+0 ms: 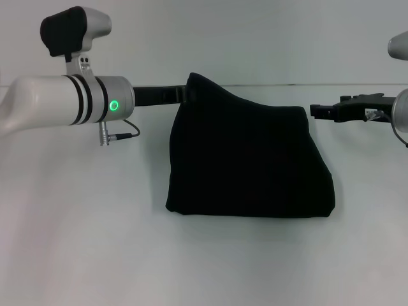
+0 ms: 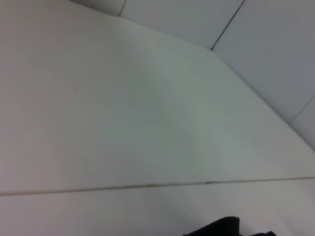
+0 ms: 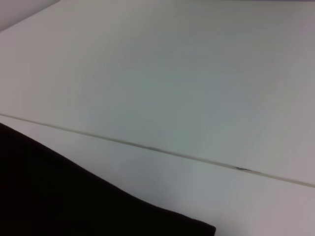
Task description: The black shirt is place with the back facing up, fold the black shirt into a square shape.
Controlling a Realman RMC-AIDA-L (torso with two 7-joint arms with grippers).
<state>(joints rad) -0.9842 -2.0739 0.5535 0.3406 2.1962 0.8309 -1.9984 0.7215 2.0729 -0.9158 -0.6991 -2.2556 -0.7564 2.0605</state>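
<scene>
The black shirt [image 1: 248, 166] lies folded into a broad block in the middle of the white table [image 1: 83, 242]. Its far left corner stands up in a peak. My left gripper [image 1: 185, 94] reaches in from the left and is shut on that raised corner. My right gripper [image 1: 313, 109] hovers level with the shirt's far right corner, right at its edge; I cannot tell whether it touches the cloth. That corner lies flat. The left wrist view catches a sliver of the shirt [image 2: 216, 228], and the right wrist view shows a dark slab of the shirt [image 3: 59, 196].
Bare white tabletop surrounds the shirt on all sides. A thin seam [image 3: 147, 146] runs across the surface behind the shirt. A grey cable [image 1: 118, 135] hangs under my left wrist.
</scene>
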